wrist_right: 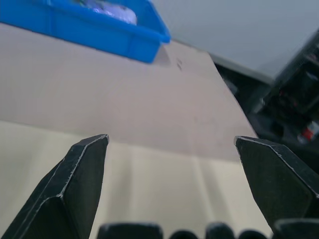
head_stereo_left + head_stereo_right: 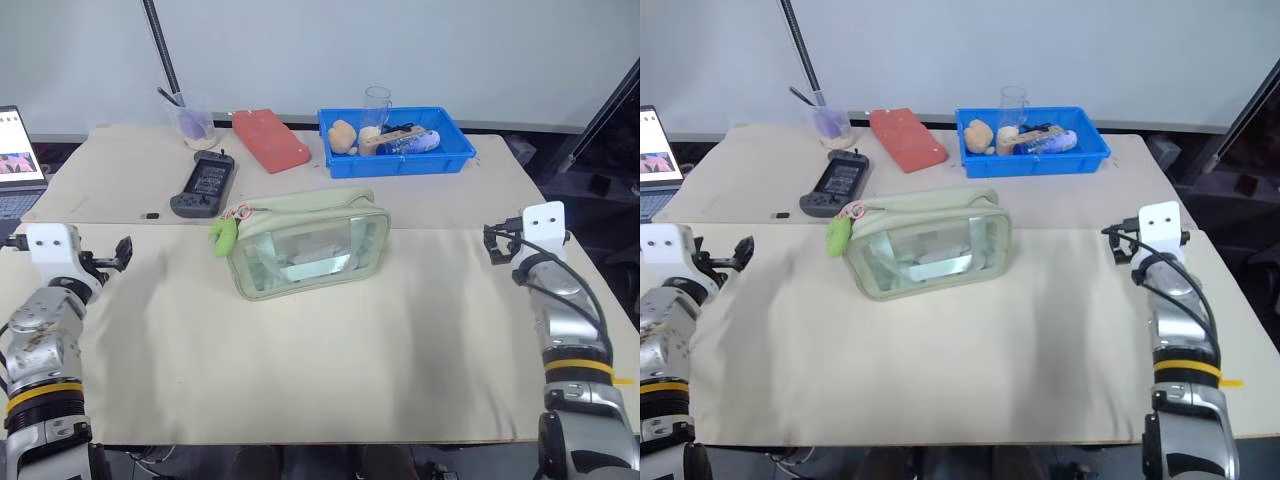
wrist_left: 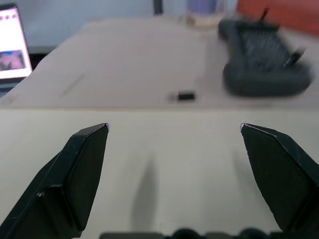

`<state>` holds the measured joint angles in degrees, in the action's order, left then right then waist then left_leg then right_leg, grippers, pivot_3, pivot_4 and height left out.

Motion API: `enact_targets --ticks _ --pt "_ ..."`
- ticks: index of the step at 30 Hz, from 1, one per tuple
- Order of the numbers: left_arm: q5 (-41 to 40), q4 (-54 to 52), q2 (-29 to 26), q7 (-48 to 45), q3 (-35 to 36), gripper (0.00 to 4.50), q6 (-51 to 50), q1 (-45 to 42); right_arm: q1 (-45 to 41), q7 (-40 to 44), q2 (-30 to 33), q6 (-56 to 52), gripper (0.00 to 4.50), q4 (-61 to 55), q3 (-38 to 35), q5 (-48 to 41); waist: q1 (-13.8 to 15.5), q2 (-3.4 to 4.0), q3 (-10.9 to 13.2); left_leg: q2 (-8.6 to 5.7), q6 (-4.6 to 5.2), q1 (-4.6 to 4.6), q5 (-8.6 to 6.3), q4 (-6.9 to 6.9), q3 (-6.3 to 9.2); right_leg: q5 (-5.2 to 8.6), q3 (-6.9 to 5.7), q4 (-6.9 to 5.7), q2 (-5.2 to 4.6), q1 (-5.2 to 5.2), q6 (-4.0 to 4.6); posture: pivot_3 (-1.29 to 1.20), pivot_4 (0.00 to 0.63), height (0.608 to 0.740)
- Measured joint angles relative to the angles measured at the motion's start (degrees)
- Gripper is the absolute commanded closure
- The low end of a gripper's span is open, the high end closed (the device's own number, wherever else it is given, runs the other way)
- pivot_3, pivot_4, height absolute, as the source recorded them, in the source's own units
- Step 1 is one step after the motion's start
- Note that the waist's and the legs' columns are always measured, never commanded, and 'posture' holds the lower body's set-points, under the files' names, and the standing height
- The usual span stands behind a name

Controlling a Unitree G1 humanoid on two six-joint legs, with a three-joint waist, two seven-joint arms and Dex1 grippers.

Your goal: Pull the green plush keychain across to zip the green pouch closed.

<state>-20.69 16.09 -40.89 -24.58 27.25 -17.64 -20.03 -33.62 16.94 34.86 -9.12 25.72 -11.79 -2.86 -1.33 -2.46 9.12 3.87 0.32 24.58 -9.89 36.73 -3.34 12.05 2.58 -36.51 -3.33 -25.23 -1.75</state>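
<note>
Currently both grippers, left [image 3: 174, 128] and right [image 1: 172, 139], gape empty, flanking the green pouch [image 2: 308, 243].

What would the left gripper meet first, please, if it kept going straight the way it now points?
Likely the small black object lying on the bare tabletop, though the open left gripper may pass above it. The dark grey handheld device sits off to one side of that line.
</note>
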Motion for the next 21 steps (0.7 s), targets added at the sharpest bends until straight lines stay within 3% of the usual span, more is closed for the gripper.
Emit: enact_targets --ticks 8,13,21 --pt "-11.0 -16.6 -11.5 -16.3 -3.9 0.00 -12.5 -5.8 -8.4 22.8 7.1 -1.4 0.02 -4.3 4.5 -5.2 -0.4 0.00 0.0 0.01 0.00 0.11 0.00 -0.08 0.03 0.02 -0.07 0.38 -0.01 0.06 0.03 0.00 0.150 0.740" --pt "-13.1 -28.8 -14.1 -23.0 -17.6 0.00 -19.4 -20.0 -9.4 34.9 9.3 -9.0 0.02 -14.7 6.9 -11.9 0.5 0.03 0.1 -0.06 0.04 0.23 -0.03 -0.08 0.03 -0.03 -0.03 0.47 0.00 0.04 -0.16 0.00 0.150 0.740" --pt "2.5 -32.1 -8.4 -27.4 -43.4 0.00 -15.1 -30.5 -9.4 37.6 11.2 -29.3 0.02 -38.1 6.1 -26.9 0.4 0.10 0.1 -0.01 0.10 0.24 -0.07 -0.08 0.09 0.02 0.00 0.40 0.13 -0.02 -0.15 0.00 0.150 0.740"
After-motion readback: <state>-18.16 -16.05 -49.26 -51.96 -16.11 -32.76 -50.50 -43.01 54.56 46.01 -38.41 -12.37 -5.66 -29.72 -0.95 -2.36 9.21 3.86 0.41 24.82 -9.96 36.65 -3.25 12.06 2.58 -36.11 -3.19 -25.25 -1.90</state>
